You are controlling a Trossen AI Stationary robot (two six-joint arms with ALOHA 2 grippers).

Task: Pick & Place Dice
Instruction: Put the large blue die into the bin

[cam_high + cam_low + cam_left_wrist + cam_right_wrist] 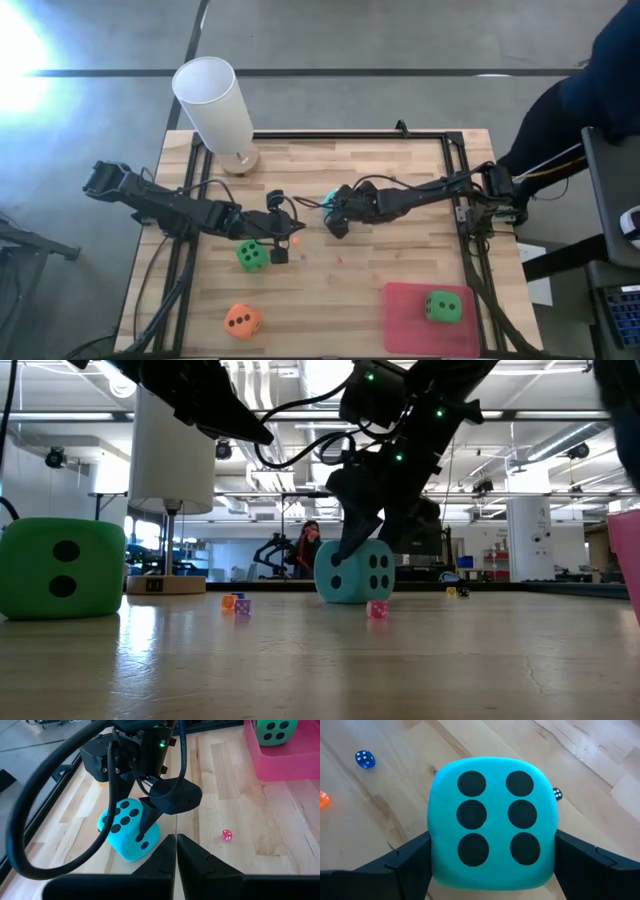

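Observation:
The teal die (492,822) sits mid-table (330,198) with its six-pip face toward my right wrist camera. My right gripper (492,854) slants down over it (337,215), one finger on each side. A bright green die (251,256) lies on the wood just beside my left gripper (282,243), which hovers shut (176,845) and holds nothing. An orange die (241,320) lies near the front left. A second green die (443,307) rests on the pink mat (405,325). My right gripper pinches the teal die between its two fingers, one finger (412,857) on one side face (436,855) and the other on the opposite side face (549,851). The fingers slant down from the table's right. The die's underside (352,598) rests on the table.
A tall white cylinder (215,105) stands at the far left of the table. Tiny dice lie scattered on the wood: a pink one (226,835), a blue one (365,759), others near the teal die (238,604). A black frame (462,150) edges the table. A person sits at the far right (570,110).

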